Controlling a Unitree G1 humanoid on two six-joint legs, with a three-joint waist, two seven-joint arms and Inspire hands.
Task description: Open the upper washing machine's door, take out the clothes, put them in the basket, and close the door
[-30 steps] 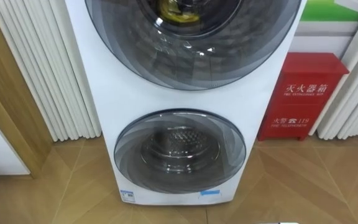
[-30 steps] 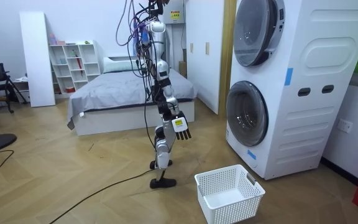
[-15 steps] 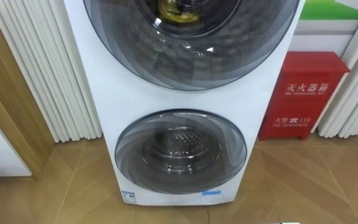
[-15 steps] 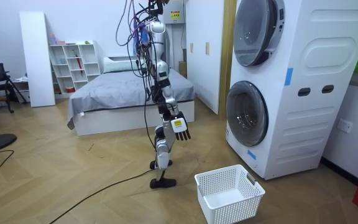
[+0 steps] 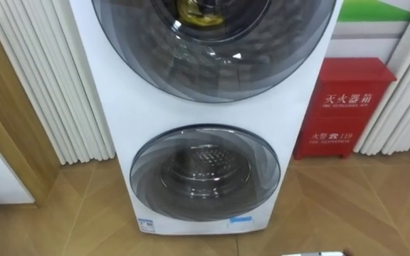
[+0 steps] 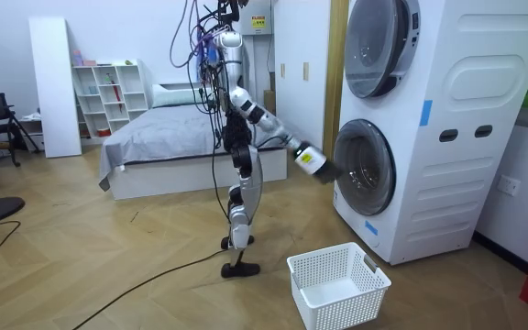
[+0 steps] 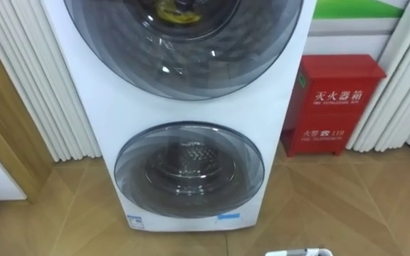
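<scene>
The white stacked washing machine (image 5: 119,107) has two round doors, both closed. Behind the upper door (image 5: 212,57) lies something yellow (image 5: 198,13), a piece of clothing as far as I can tell. The lower door (image 5: 205,174) shows a bare metal drum. In the room view I stand a step from the machine and face it. My right hand (image 6: 314,163) is stretched forward at the height of the lower door's (image 6: 365,167) middle, a little short of it, fingers straight.
A white laundry basket (image 6: 337,284) sits on the wooden floor between me and the machine; its rim (image 5: 312,253) peeks in at the bottom. A red fire cabinet (image 5: 344,107) stands right of the machine, white slatted panels (image 5: 41,78) left of it. A bed (image 6: 181,147) is behind me.
My right arm has swung up from hanging at my side and now reaches toward the lower door. The eye view has shifted slightly; both doors stay closed.
</scene>
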